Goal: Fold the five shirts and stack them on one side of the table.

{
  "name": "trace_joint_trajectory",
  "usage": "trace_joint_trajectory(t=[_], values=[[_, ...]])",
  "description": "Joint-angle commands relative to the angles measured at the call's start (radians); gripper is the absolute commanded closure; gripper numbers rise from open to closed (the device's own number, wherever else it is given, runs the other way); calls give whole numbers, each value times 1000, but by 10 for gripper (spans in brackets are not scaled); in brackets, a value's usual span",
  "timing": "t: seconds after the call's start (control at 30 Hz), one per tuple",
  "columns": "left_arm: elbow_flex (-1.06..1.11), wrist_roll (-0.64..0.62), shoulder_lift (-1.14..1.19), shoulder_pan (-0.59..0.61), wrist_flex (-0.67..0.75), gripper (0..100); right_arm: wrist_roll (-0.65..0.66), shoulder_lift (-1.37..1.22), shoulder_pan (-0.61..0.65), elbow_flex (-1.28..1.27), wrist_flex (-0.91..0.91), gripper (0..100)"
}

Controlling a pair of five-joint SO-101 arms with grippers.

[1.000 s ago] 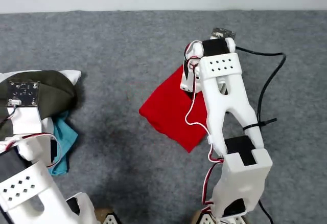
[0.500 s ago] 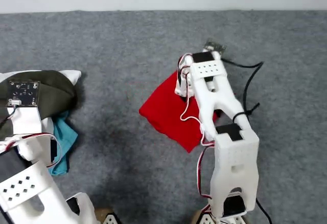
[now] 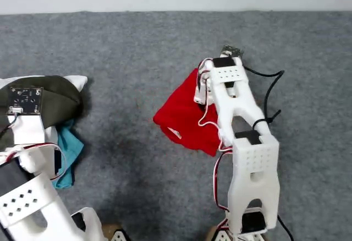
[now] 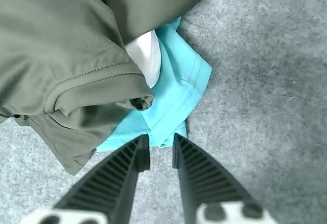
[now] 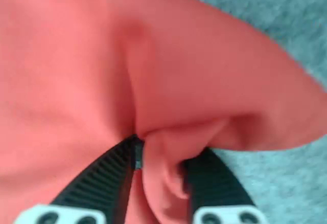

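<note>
A red shirt [image 3: 184, 117] lies bunched on the grey table near the middle. My right gripper [image 5: 161, 157] is shut on a raised fold of that red shirt [image 5: 92, 55], and cloth bulges between its fingers [image 5: 120, 165]. From above, the right arm [image 3: 231, 89] covers the shirt's right edge. At the left edge lies a pile with an olive shirt [image 3: 58, 95] on top, a white shirt [image 3: 77, 80] and a teal shirt [image 3: 69, 147]. My left gripper [image 4: 160, 152] hangs just above the teal shirt [image 4: 173, 101], open by a narrow gap and holding nothing.
Grey carpet-like cloth [image 3: 126, 48] covers the table. The left arm [image 3: 27, 197] fills the near left corner. A black cable [image 3: 272, 81] loops to the right of the right arm. Bare table lies between the pile and the red shirt.
The right arm has moved down and closed its gripper on the red shirt's edge. The shirt is now bunched instead of flat. The left arm has not moved.
</note>
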State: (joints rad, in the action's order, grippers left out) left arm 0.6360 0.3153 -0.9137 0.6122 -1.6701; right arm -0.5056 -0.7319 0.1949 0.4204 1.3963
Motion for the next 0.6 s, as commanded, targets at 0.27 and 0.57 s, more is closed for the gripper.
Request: trace_joint_trajectory(t=[0.27, 0.57], values=[[-5, -2, -12, 2, -2, 920, 601, 99, -295, 23, 131, 990], [-5, -2, -14, 2, -2, 920, 1137, 165, -654, 38, 21, 990]])
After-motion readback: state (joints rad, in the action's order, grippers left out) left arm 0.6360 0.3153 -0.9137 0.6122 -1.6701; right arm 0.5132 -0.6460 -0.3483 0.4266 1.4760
